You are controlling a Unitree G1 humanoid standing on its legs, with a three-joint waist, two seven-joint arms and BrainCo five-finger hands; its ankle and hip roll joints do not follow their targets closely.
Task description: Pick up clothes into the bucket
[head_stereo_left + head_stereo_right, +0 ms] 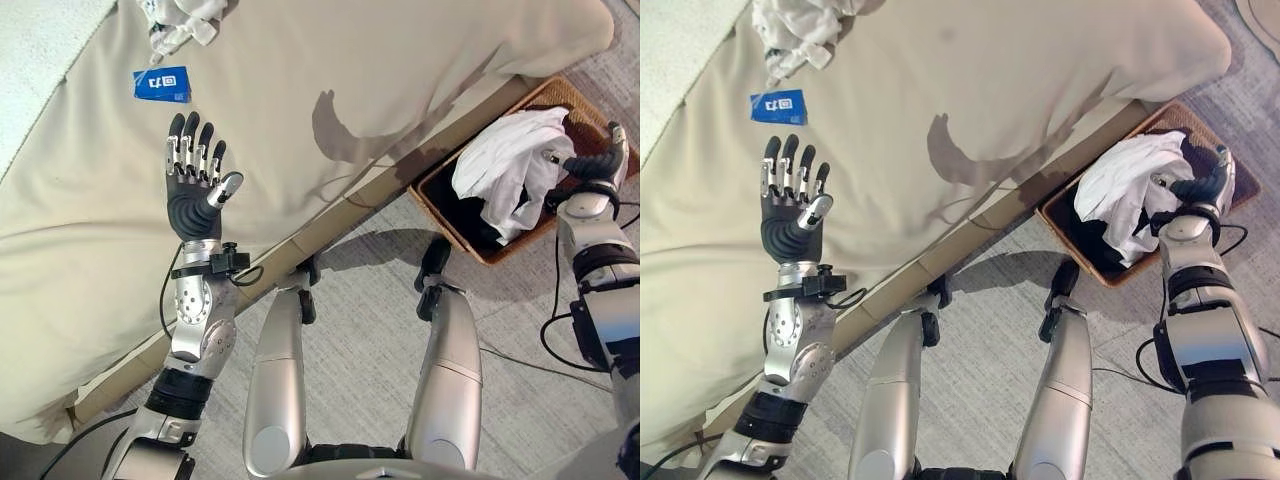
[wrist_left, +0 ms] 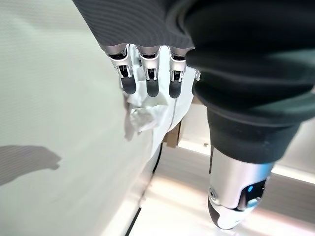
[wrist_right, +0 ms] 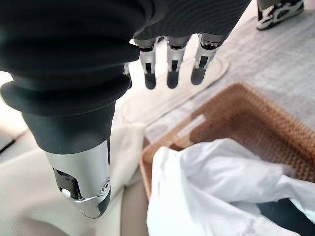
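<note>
Hovering open, right hand (image 1: 600, 160) over white garment (image 1: 510, 165) in basket (image 3: 256, 118).

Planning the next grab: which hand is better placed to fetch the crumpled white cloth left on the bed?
The left hand. It is open above the bed, with the white cloth just beyond its fingers. The right hand is over the basket on the floor, across from that cloth.
</note>
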